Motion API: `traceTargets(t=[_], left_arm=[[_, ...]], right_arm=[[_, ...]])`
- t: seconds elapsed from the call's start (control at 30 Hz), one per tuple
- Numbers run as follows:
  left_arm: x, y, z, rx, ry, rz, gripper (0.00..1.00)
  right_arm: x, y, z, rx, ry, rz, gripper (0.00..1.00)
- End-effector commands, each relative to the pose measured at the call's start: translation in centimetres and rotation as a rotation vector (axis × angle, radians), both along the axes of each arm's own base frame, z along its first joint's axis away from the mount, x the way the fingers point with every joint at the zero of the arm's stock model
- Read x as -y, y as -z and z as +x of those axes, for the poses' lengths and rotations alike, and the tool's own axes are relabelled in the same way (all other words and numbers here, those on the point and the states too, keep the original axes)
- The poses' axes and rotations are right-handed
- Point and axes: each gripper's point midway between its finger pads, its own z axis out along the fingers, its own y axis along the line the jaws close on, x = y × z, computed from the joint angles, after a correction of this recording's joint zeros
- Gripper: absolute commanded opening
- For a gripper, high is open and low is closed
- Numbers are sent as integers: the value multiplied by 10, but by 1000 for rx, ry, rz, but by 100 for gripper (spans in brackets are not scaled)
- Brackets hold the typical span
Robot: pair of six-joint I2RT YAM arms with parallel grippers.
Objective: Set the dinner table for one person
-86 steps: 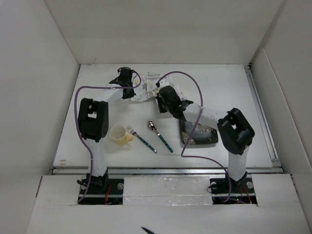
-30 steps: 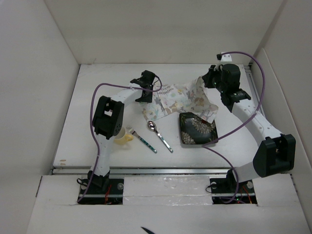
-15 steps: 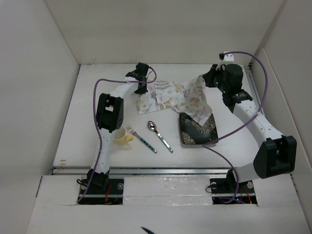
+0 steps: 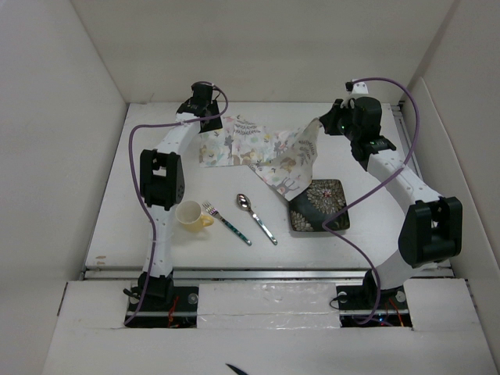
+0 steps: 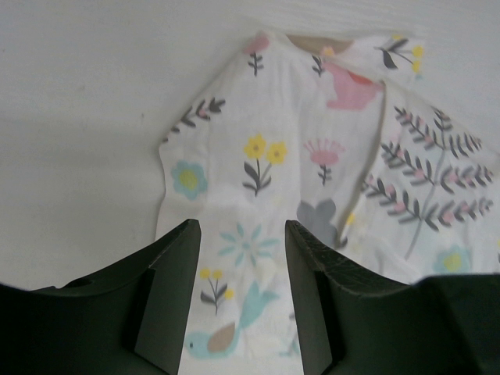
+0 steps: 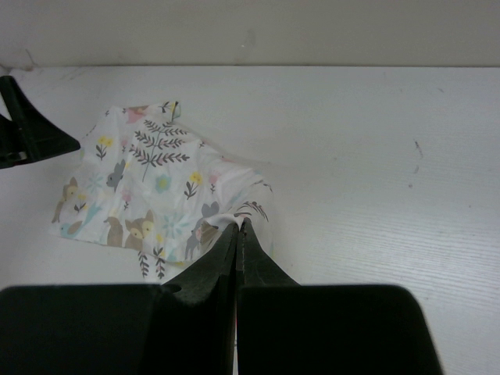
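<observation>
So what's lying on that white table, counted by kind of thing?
Floral placemat: 1
Dark patterned plate: 1
Cream cup: 1
Fork: 1
Spoon: 1
Total: 5

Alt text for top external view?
The right gripper holds up one corner of a floral placemat on the white table; the left gripper is at its opposite end. Nearer: cream cup, fork, spoon, dark patterned plate.
</observation>
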Motion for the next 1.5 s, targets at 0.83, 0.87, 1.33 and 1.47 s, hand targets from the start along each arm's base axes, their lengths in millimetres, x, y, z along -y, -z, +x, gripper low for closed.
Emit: traceTargets(t=[0.83,0.87,1.33,1.47], left_arm=[[-42,64,-102,-239,-66,129,35],[-42,67,-103,-242,-58,134,30],[-28,-9,-78,-81,-23,60,0],[-12,-145,-64,219,-15,-85,0]], right_arm=[[-21,-26,-5,105,-89,30,0],[-21,-29,-6,111,-87,32,0],[-6,-56,-19,165,-63,48,0],[2,-95,-37,244,-41,55,0]])
